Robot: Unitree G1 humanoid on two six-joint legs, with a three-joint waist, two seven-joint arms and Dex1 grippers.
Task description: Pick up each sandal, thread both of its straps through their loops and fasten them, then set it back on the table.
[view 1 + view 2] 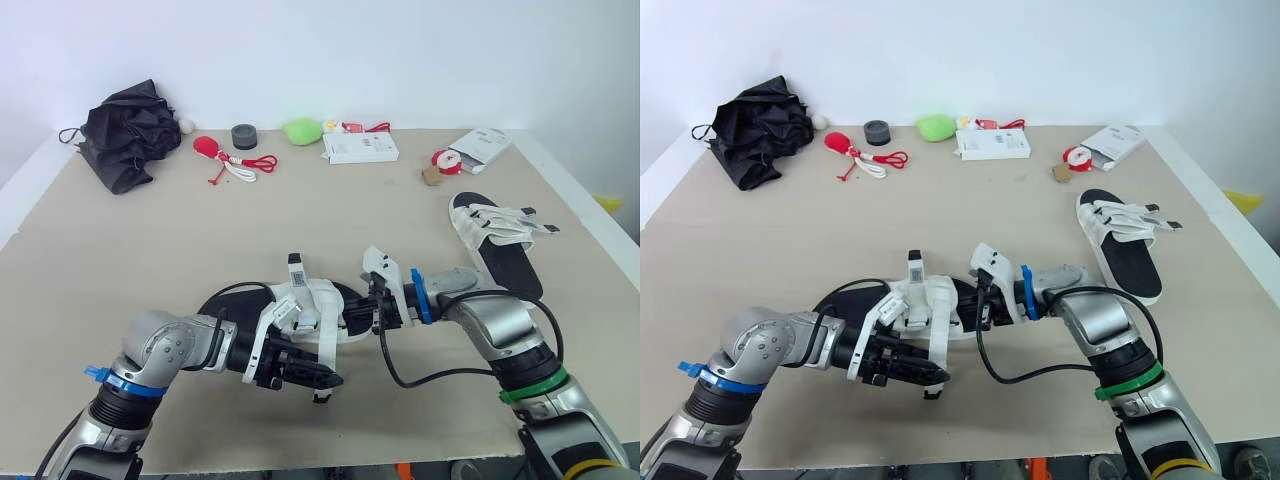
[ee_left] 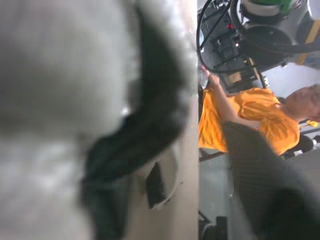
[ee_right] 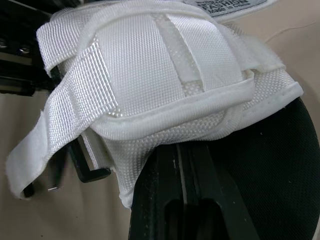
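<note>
Sandal (image 1: 312,302) sits at 6 o'clock of the table (image 1: 150,260), between my two pincers. Right pincer (image 1: 378,312) is shut over its black sole, tips at the white strap's edge. Left pincer (image 1: 305,378) is against the white straps, grip can't tell. One strap end hangs loose. Second sandal (image 1: 500,245) lies flat at 3 o'clock.

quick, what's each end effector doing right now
left end effector: closing on the loose strap of the near sandal
right end effector: shut over the near sandal's sole, tips at the white strap's edge
</note>
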